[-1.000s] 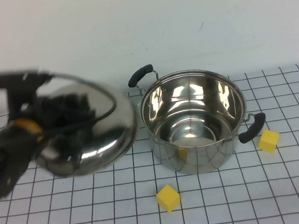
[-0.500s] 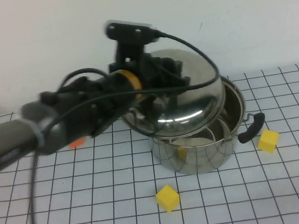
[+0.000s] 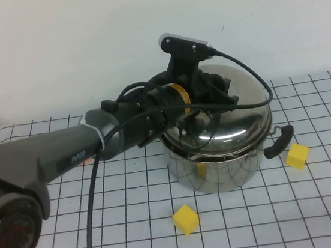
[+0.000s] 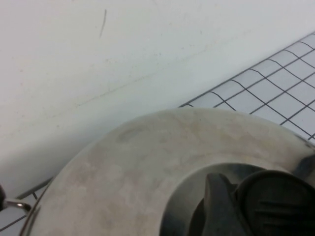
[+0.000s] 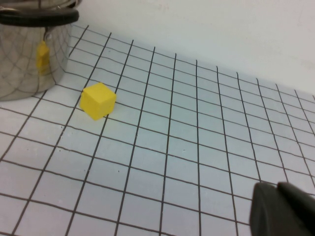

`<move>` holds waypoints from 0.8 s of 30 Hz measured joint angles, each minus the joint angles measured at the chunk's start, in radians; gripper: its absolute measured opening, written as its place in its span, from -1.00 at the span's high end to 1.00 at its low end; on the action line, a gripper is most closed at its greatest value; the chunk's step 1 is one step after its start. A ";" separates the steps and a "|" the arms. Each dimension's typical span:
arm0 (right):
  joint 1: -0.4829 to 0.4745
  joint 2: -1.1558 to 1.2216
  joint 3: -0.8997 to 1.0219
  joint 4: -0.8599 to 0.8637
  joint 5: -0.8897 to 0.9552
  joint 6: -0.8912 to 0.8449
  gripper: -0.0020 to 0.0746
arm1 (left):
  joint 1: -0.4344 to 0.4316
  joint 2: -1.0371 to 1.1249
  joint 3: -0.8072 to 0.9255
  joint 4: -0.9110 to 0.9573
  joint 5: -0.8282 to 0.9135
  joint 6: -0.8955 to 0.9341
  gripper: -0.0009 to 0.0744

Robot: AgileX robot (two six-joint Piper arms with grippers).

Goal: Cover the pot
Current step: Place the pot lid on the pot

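Note:
The large steel pot [image 3: 220, 172] with black side handles stands on the gridded mat, right of centre. The domed steel lid [image 3: 235, 121] lies over its mouth; I cannot tell whether it is fully seated. My left gripper [image 3: 210, 91] reaches in from the left and is shut on the lid's black knob on top. In the left wrist view the lid [image 4: 123, 177] fills the lower part, with the knob [image 4: 278, 206] beside one dark finger [image 4: 219, 201]. My right gripper [image 5: 283, 209] is shut and empty, low over the mat to the right of the pot [image 5: 29, 54]; it is outside the high view.
One yellow block [image 3: 185, 219] lies in front of the pot. A second yellow block [image 3: 297, 155] sits by the pot's right handle [image 3: 278, 140] and also shows in the right wrist view [image 5: 98, 100]. A white wall runs along the back.
My left arm has carried the lid from the left of the mat rightward over the pot and lowered it from a tilt onto the pot's mouth.

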 joint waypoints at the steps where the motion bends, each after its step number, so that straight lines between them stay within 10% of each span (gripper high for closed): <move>1: 0.000 0.000 0.000 0.000 0.000 0.000 0.92 | 0.000 0.004 0.000 0.005 -0.003 0.000 0.10; 24: 0.000 0.000 0.000 0.000 0.000 0.000 0.92 | -0.007 0.015 -0.002 0.012 0.066 -0.091 0.10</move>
